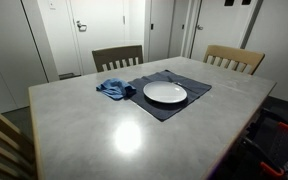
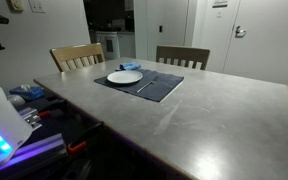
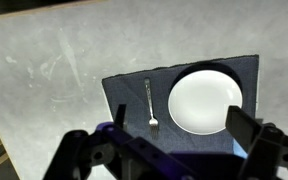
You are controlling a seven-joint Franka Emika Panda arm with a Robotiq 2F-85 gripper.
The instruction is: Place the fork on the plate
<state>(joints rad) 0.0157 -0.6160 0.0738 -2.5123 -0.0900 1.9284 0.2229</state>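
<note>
The white plate point(image 3: 206, 100) lies on the right part of a dark grey placemat point(image 3: 129, 95). The thin metal fork point(image 3: 150, 103) lies on the placemat just left of the plate, tines toward me, not touching it. My gripper point(image 3: 180, 124) is open and empty, hovering well above the placemat, its fingers spread on either side of the fork and plate. The plate also shows in both exterior views point(image 1: 165, 93) point(image 2: 125, 77). The fork shows as a thin line beside the plate point(image 2: 144, 86). The arm shows at the left edge of one exterior view.
A crumpled blue cloth point(image 1: 115, 89) lies at the placemat's corner. Two wooden chairs point(image 1: 117, 57) point(image 1: 234, 58) stand at the far side of the grey table point(image 1: 104, 130). Robot equipment with cables point(image 2: 24, 115) sits by the table's edge.
</note>
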